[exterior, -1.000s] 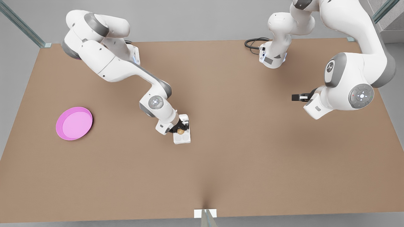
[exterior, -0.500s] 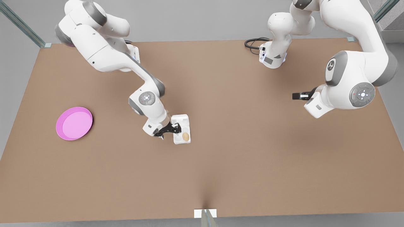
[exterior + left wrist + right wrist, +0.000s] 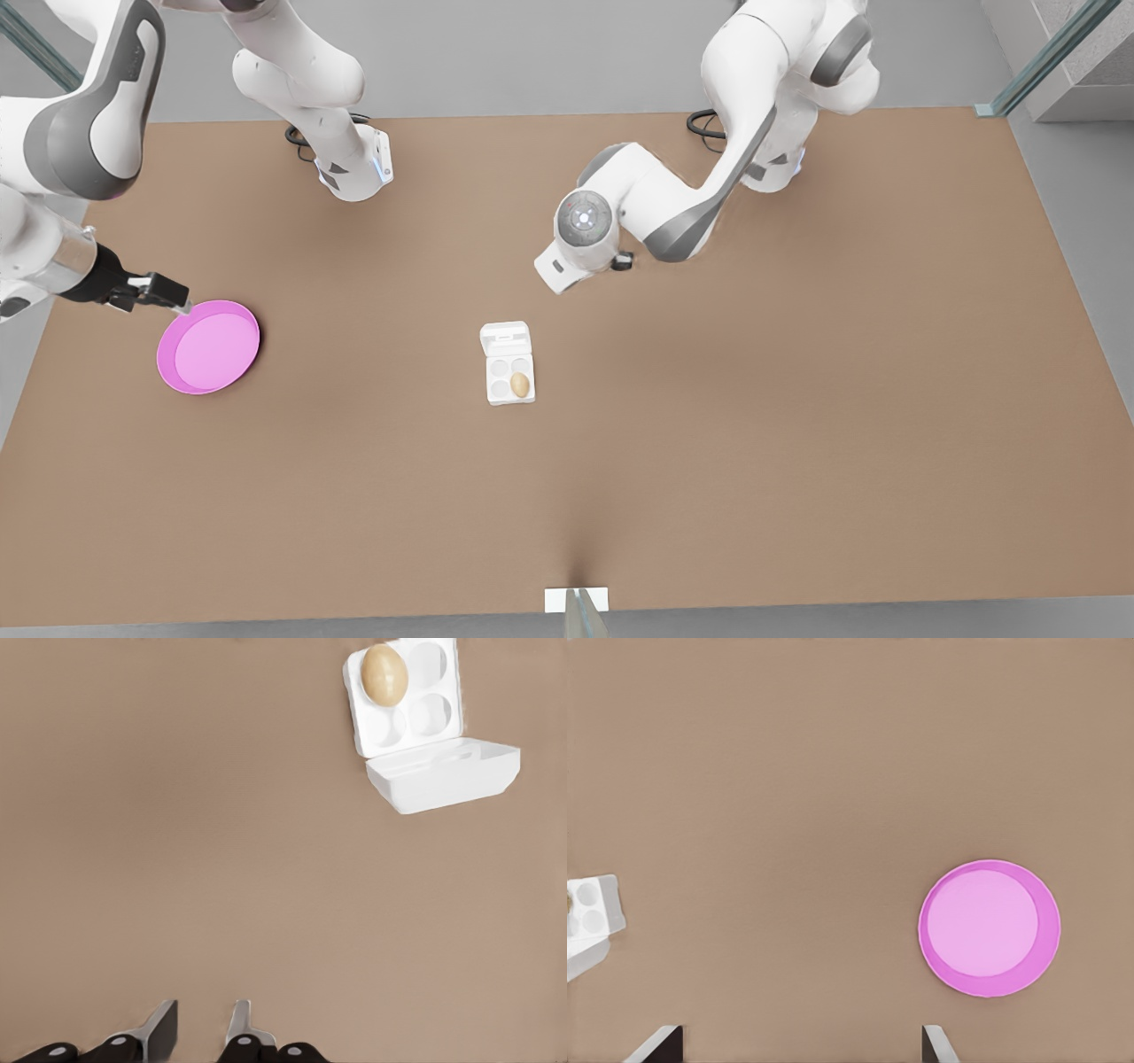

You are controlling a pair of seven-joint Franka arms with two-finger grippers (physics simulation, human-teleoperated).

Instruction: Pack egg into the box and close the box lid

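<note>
**A:** Where do things stand?

**B:** The egg (image 3: 520, 384) sits in one cup of the box (image 3: 493, 397), in the row away from the hinge, on the front view's right. The box lid (image 3: 505, 338) is open, and from my left wrist it looks propped up at a slant on the near side of the tray. My left fingers (image 3: 204, 1019) are a little apart and hold nothing; they hang above the table (image 3: 709, 443), some way short of the box on the lid's side. My right fingers (image 3: 164, 292) are spread wide and empty, waiting beside the pink plate (image 3: 208, 346), well apart from the box.

**A:** So only the lid is left. What worries you?

**B:** The box looks light and nothing pins it. If I push the lid from behind without catching its edge, I expect the whole carton to slide across the table instead of folding shut.

**A:** And the egg?

**B:** If I sweep too low or too far, a finger could clip it and roll it out of its cup. The lid might also spring back open once I let go.
</note>
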